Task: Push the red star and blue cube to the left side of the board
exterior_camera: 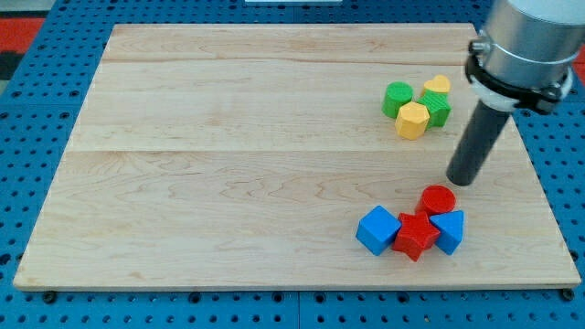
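My tip (462,180) sits just above and to the right of the lower cluster, near the table's (228,183) right edge, close to the red cylinder (438,198) but not touching it as far as I can tell. There is no gripper on this rig, only the bare rod, so nothing is held and everything must be done by shoving. To do this step well, I judge I should bring the tip round to the right side of the red star (416,236), low enough toward the near edge to line up with it and the blue cube (377,229), then push straight toward the left edge so the star drives the cube ahead of it. The risk is the blue triangular block (449,230), which touches the star on its right; coming in between them looks tight, and it or the red cylinder may get dragged along. The star is squat, bright red, wedged between cube and triangular block near the near-right corner; the cube is a clean blue, turned slightly. The green and yellow blocks (416,108) sit well apart toward the far-right corner.
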Controlling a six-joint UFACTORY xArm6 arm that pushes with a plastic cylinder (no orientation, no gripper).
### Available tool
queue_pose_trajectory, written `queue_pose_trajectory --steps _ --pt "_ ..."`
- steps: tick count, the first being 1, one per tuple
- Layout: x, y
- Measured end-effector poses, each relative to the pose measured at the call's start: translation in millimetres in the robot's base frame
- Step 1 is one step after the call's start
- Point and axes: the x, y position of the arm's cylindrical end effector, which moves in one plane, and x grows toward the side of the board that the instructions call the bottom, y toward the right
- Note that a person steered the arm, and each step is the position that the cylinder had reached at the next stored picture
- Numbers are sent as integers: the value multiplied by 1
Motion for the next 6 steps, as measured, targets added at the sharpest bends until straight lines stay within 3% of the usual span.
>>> queue_pose_trajectory --steps 2,4,6 --pt "87 10" --pt "75 -92" --pt "33 -163"
